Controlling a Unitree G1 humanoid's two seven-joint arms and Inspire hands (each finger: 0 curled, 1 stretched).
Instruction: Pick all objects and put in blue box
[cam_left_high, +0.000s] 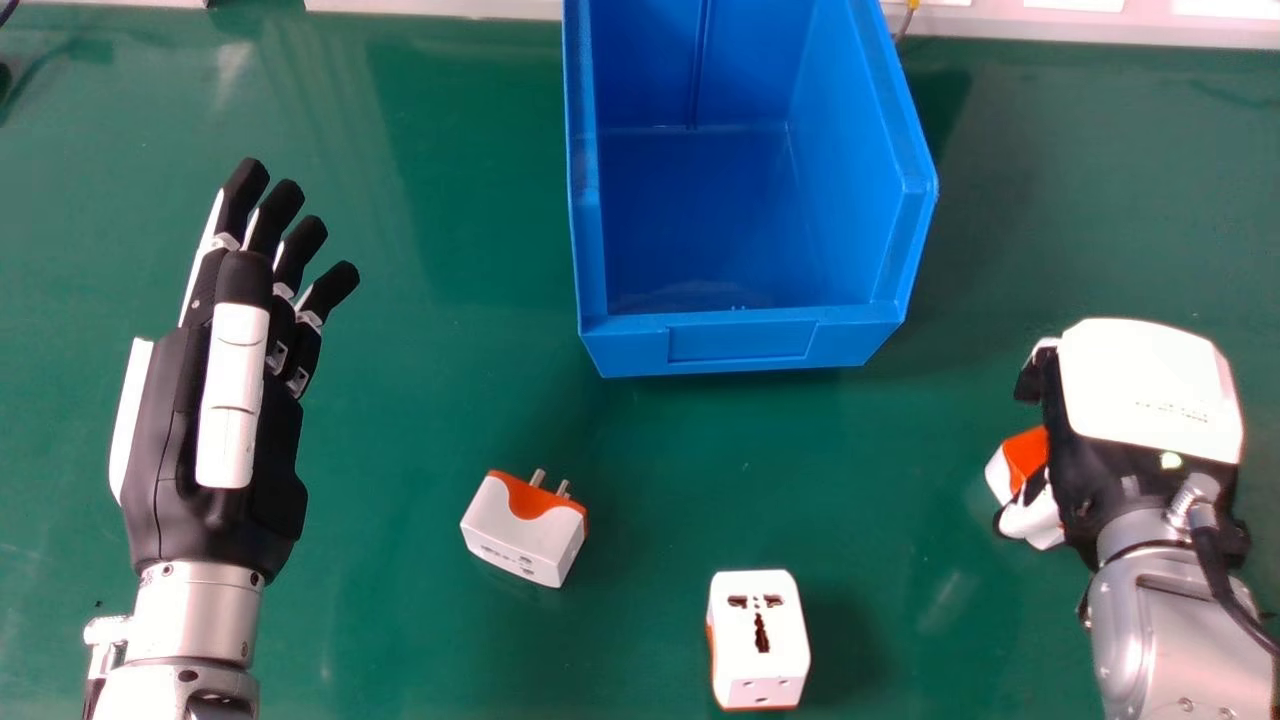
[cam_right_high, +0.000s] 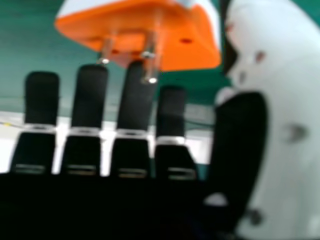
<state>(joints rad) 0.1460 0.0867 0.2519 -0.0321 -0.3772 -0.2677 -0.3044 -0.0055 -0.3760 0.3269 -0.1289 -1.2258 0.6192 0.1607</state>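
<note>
While our left hand (cam_left_high: 225, 400) is spread in the head view, our right hand (cam_left_high: 1150, 390) is beside the rightmost adapter (cam_left_high: 1022, 460), toward the table's (cam_left_high: 420, 420) right edge; a nudge could slide it away. The middle adapter (cam_left_high: 758, 625) and left adapter (cam_left_high: 520, 535) sit nearer us than the blue box (cam_left_high: 740, 345), by the far edge, whose front could snag a low carry.

In the right hand view our fingers (cam_right_high: 41, 100) are curled, slightly spread; closing only on the pins (cam_right_high: 151, 72) could twist the adapter loose.

A gap runs between the leftmost plug (cam_left_high: 525, 535) and the box (cam_left_high: 740, 345), whose walls block the way to the bench's (cam_left_high: 430, 400) far edge.
</note>
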